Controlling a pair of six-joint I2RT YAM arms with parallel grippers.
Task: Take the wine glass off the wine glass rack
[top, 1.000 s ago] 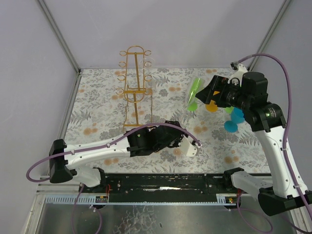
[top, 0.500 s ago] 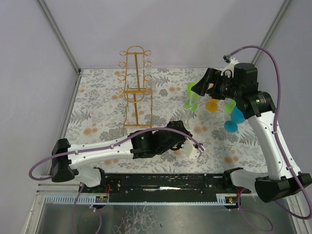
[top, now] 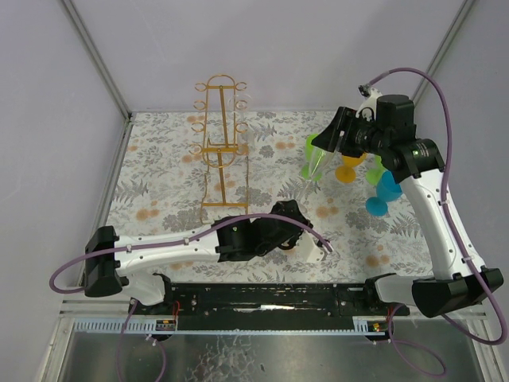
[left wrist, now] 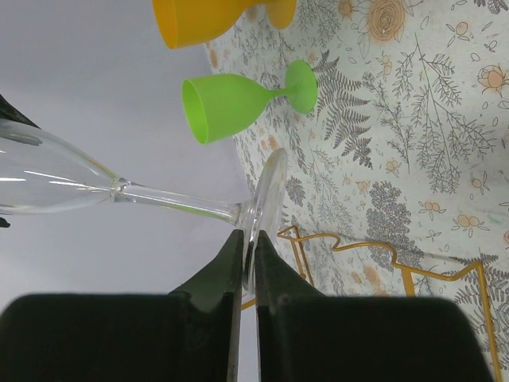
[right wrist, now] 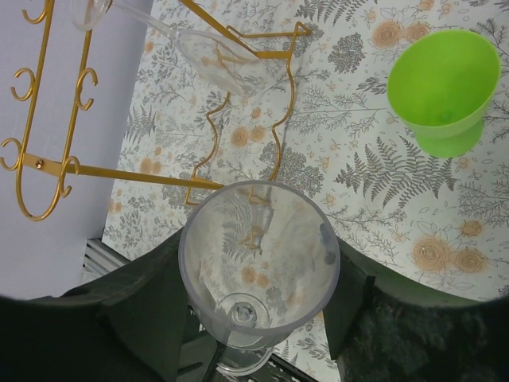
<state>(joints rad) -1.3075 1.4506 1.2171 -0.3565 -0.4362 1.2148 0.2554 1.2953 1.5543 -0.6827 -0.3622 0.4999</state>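
Bright, even light, soft shadows; the left hand (left wrist: 248, 243) looms blurred.

Green goblet (left wrist: 231, 103), orange goblet (left wrist: 203, 20), perhaps blue goblet (top: 377, 208)

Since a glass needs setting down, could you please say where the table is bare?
Bare cloth lies left of the wine glass rack toward the wall, and between the rack and the green cup. Crowded at right: an orange cup and a blue cup.

The tablecloth (top: 159, 179) is white, printed with grey ferns and orange flowers, and the wine glass rack (top: 220, 148) is thin gold-orange wire. There is a lime green goblet (left wrist: 231, 102), an orange goblet (left wrist: 199, 20), a bright blue goblet (top: 387, 189) and a clear, colourless wine glass (right wrist: 258, 259). The robot arms (top: 151, 253) are white and the walls (top: 48, 119) pale lilac.
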